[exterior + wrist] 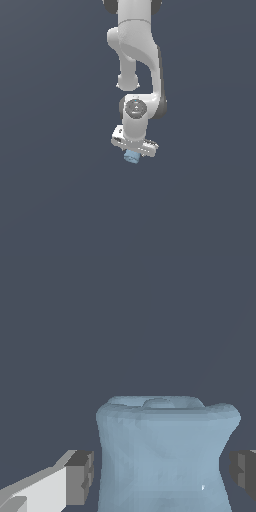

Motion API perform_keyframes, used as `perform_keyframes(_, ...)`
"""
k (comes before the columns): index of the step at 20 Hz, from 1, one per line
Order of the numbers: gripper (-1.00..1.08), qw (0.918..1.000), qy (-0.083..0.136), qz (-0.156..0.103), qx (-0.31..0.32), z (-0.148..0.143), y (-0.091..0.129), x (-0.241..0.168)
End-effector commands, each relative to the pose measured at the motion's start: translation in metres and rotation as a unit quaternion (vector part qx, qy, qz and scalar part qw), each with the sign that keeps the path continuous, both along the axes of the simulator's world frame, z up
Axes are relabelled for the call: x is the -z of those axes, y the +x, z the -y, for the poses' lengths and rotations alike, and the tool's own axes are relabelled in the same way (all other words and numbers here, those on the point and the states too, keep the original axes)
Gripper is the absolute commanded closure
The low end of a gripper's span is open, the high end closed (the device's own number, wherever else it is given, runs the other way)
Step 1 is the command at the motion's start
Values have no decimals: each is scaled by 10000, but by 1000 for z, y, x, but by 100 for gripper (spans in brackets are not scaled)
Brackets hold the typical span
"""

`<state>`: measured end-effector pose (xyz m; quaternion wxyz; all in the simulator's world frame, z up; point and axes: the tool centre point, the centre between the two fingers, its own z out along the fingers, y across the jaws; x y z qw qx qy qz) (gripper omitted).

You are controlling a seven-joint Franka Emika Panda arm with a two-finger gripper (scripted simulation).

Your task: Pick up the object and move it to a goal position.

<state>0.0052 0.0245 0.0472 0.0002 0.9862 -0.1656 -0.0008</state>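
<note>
The object [132,157] is a small pale-blue stubby cylinder on the dark floor, showing just under the white hand in the exterior view. In the wrist view the object [165,456] fills the lower middle, with a round hollow in its far end face. My gripper [160,478] straddles it: one grey fingertip [80,478] stands on one side and the other at the frame's edge, each with a narrow gap to the object. The jaws are open around it. In the exterior view the gripper [133,151] is right above the object, its fingers mostly hidden by the hand.
The arm [137,55] reaches down from the top of the exterior view. Plain dark grey floor [50,190] lies all around. No goal marker shows.
</note>
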Motion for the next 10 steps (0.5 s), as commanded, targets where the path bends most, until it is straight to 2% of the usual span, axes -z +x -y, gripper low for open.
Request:
perform_keyframes(1, -92, 10000, 1, 8, 3, 0, 1, 6)
perform_keyframes(3, -92, 10000, 1, 8, 3, 0, 1, 6)
perform_keyframes(4, 108, 10000, 1, 8, 3, 0, 1, 6)
perform_keyframes(10, 108, 10000, 1, 8, 3, 0, 1, 6)
